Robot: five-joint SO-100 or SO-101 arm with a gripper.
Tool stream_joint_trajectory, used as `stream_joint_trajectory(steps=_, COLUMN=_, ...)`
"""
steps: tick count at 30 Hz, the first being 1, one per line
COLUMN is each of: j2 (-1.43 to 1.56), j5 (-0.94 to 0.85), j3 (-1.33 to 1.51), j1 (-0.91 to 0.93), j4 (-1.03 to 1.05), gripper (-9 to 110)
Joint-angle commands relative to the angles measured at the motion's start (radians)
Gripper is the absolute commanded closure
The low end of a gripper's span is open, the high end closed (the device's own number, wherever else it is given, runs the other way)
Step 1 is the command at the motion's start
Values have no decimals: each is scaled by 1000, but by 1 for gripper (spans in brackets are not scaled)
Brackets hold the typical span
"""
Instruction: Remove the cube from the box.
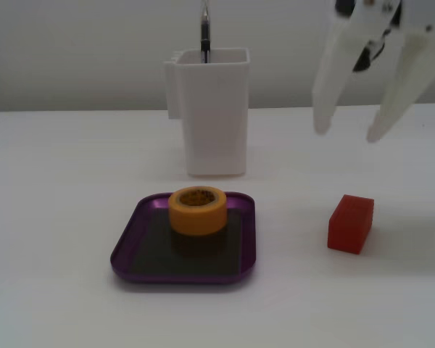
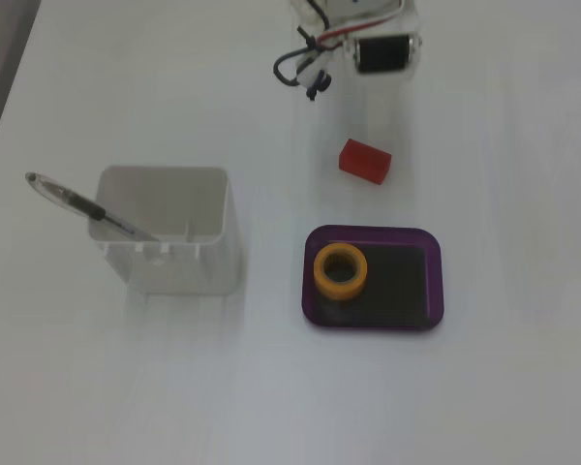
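The cube (image 1: 351, 223) is parked on the desk (image 1: 58, 181) below the raised end effector (image 1: 343, 133), whose fingers are spread and empty; outside the box (image 1: 130, 246), so removal looks done.

One fixed view sits low at table height, close, with my arm at its right edge. The other fixed view looks straight down from higher, my arm at its top edge. Both share the box, the cube (image 1: 350, 223) and the white container (image 2: 165, 232).
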Motion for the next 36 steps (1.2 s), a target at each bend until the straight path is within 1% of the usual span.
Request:
stream_joint_trajectory(steps=1, j2=181, j5=-6, j3=-66, j1=0, j4=38, gripper=90)
stream_joint_trajectory(steps=3, j2=275, j5=-8, j3=-61, j1=2, j4=41, gripper=90)
stream_joint_trajectory(steps=7, j2=462, j5=-5, j3=41, j1=78, j4=60, gripper=90)
stream_joint_trajectory(steps=14, j2=775, j5=6, j3=419, j1=255, j4=55, gripper=90)
stream_joint_trajectory(steps=18, j2=960, j5=6, j3=670, j1=261, j4=52, gripper=90)
stream_joint_trajectory(steps=22, j2=1181, j5=6, j3=910, j1=258, j4=-44, gripper=90)
stream_joint_trajectory(steps=28, j2=1525, j5=9, j3=1131, j1=268, j4=-55, gripper=91)
stream_joint_trajectory(steps=36, j2=1480, j5=11, j3=1197, j1=261, j4=-41, gripper=91)
